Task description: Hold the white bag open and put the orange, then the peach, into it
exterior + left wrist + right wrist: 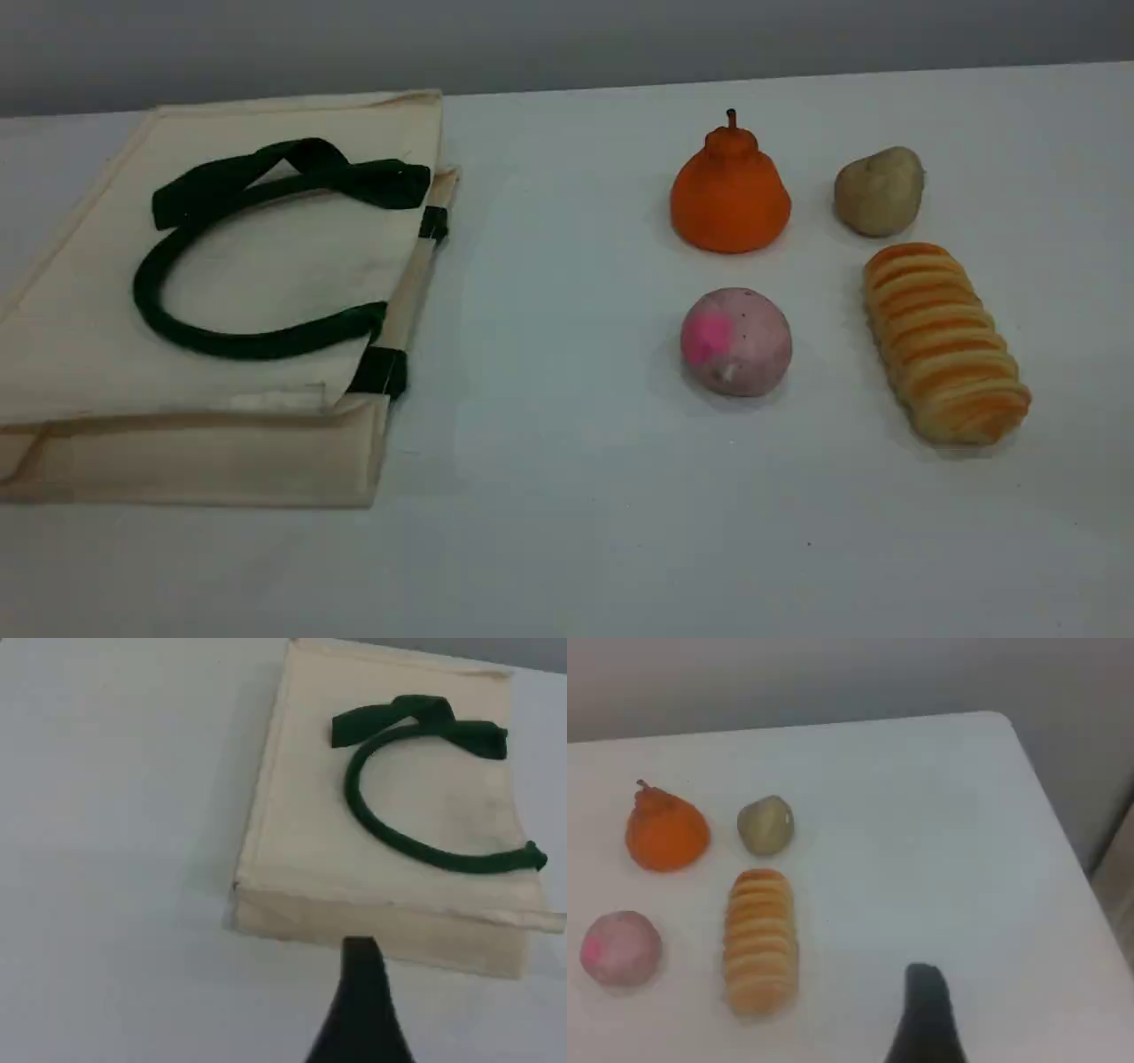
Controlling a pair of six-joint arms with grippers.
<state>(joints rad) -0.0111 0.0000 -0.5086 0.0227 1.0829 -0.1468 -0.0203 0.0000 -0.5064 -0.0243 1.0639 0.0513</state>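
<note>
The white bag [266,266] lies flat and closed at the table's left, its dark green handles [177,319] folded over its top face and its rim toward the fruit. The orange [730,199] stands upright at the right, with the peach [735,341] just in front of it. Neither arm shows in the scene view. In the left wrist view one dark fingertip [361,983] hovers off the bag [310,815], near one side edge. In the right wrist view a dark fingertip [926,1001] hangs over bare table, right of the orange [666,833] and peach [622,948]. Nothing is held.
A beige-brown potato [879,190] sits right of the orange, and a striped bread loaf [943,341] lies right of the peach. The white table [567,532] ends close to the right, its corner [1005,722] showing in the right wrist view.
</note>
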